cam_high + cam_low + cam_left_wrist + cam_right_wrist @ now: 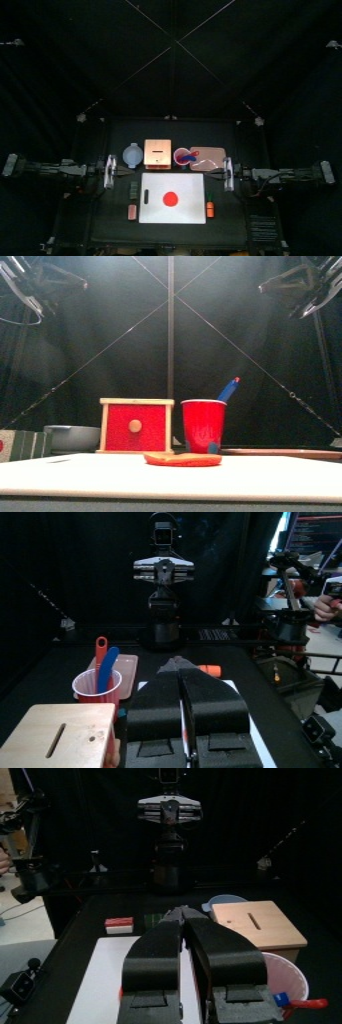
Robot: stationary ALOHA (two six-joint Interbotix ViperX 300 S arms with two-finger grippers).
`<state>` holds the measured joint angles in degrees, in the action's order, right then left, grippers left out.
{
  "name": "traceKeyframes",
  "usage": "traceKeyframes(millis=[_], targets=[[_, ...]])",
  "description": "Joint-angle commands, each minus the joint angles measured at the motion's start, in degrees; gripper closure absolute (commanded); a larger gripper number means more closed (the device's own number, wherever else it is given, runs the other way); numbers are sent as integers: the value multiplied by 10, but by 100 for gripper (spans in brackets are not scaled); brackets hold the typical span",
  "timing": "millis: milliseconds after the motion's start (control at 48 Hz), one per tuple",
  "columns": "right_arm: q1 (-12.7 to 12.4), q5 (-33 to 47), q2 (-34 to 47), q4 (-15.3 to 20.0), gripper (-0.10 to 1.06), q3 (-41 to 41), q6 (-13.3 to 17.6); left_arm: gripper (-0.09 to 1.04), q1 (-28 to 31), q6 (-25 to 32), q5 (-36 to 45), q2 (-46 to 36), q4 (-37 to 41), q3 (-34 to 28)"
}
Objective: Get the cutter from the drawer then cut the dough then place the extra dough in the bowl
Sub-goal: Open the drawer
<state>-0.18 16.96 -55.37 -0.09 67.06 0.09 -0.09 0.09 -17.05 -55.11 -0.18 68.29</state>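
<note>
A flat red dough disc (170,198) lies in the middle of the white cutting board (150,184) at the table's front. Behind the board stand the pale wooden box (158,153), its red drawer front (136,426) pushed in, and the blue-grey bowl (132,154) to its left. No cutter is in sight. My left gripper (111,171) hovers off the board's left edge, jaws together and holding nothing (179,665). My right gripper (229,175) mirrors it off the right edge, also shut and holding nothing (181,914).
A red cup (203,426) holding a blue knife (229,389) stands right of the box, with the pink tray (207,156) beside it. A small orange piece sits at the board's right side, a green block and a red-and-white one at its left.
</note>
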Motion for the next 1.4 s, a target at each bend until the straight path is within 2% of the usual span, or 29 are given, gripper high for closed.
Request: traceKeyframes(millis=[21, 250, 375, 479, 667, 812, 1042, 1250, 1396], targets=[[-17, 2, 31, -5, 100, -10, -7, 86, 23, -5, -56, 66, -13, -17], [-59, 12, 185, -80, 100, -105, -7, 84, 17, -9, -220, 197, -108, -24], [-85, 52, 289, -128, 100, -170, -6, 83, -34, -10, -309, 276, -182, -23], [-112, 93, 366, -154, 100, -211, -6, 83, -83, -12, -359, 339, -250, -32], [-163, 163, 502, -163, 100, -283, -2, 83, -131, -50, -389, 432, -401, -67], [-181, 175, 590, -164, 100, -341, -6, 83, -137, -83, -389, 468, -454, -75], [-199, 174, 685, -171, 100, -423, -9, 83, -134, -157, -389, 518, -548, -75], [-200, 155, 732, -181, 100, -456, -9, 82, -133, -206, -385, 548, -553, -78], [-200, 128, 747, -188, 100, -464, -8, 77, -133, -216, -385, 559, -542, -85]])
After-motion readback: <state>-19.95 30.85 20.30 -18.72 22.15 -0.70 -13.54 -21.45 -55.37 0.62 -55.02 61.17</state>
